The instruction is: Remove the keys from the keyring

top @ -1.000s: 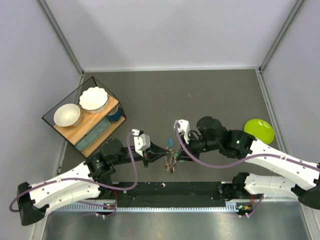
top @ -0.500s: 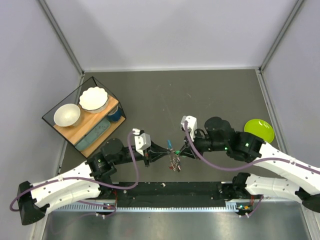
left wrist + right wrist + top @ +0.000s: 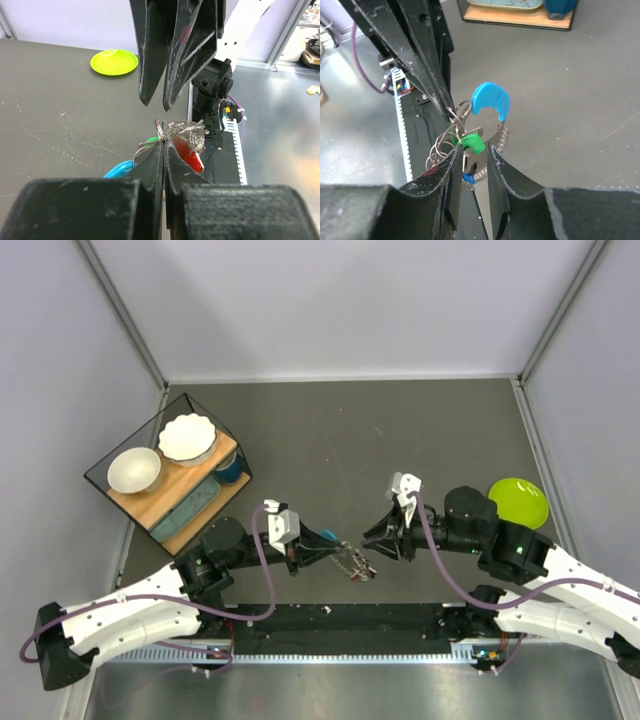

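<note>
- Hanging in the air between the two arms, over the near part of the dark surface (image 3: 400, 440), the keys (image 3: 355, 565) form one tangled bunch. No key lies loose on the surface, so I judge that none has come off yet.
- Seen close, the bunch shows silver blades with green, cyan, blue and red plastic heads. They are threaded on the keyring (image 3: 196, 139), which looks like several thin wire loops caught together rather than one.
- Left jaws are pinched tight on a loop of the keyring and carry the whole bunch.
- Right jaws stand just beside the bunch, parted by a narrow gap. The green head sits right at their tips, yet they seem to have hold of nothing.
- Step in hand, as I read it: singling out one key while the other arm steadies the ring.
- Next move calls for the right jaws to close on a single head, probably the green one. The key must then be worked round the wire to the split end, slowly and with a twist rather than a straight pull.
</note>
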Action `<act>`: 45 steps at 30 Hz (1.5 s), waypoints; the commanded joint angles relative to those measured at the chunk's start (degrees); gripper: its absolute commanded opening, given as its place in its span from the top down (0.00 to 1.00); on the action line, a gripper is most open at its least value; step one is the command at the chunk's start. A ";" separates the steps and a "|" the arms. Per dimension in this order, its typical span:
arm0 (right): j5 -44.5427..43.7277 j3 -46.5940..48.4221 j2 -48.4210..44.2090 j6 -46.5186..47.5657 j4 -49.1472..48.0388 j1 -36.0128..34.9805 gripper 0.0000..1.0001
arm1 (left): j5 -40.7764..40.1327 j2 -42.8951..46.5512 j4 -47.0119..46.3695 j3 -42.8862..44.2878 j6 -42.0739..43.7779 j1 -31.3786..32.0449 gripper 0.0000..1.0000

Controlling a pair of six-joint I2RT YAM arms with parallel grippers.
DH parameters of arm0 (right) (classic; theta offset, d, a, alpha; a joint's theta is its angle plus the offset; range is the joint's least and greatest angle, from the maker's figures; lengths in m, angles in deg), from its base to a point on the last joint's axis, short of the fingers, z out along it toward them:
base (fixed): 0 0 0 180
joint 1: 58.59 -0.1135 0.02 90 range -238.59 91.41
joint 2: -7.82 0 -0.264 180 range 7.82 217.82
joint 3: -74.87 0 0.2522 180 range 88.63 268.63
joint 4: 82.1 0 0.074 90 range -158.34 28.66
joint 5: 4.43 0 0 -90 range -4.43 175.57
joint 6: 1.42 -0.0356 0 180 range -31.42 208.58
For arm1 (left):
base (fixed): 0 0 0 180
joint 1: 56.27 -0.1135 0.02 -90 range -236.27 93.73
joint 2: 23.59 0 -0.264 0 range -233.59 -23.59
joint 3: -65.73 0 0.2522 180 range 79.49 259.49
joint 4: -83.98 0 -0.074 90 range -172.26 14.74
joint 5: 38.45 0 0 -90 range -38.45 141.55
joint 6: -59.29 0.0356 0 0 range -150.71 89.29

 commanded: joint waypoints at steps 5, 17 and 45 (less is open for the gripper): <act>6.66 -5.72 -0.47 3.64 -10.45 0.18 0.69 | 1.57 0.80 -7.85 0.26 0.64 0.17 1.00; -0.98 -7.66 1.90 8.04 -14.93 -5.26 0.59 | -4.58 0.45 -11.01 -1.32 0.73 0.17 1.00; -13.56 -10.83 -7.24 9.10 -17.22 -6.15 0.58 | -2.48 0.01 -11.19 -1.59 0.64 0.17 1.00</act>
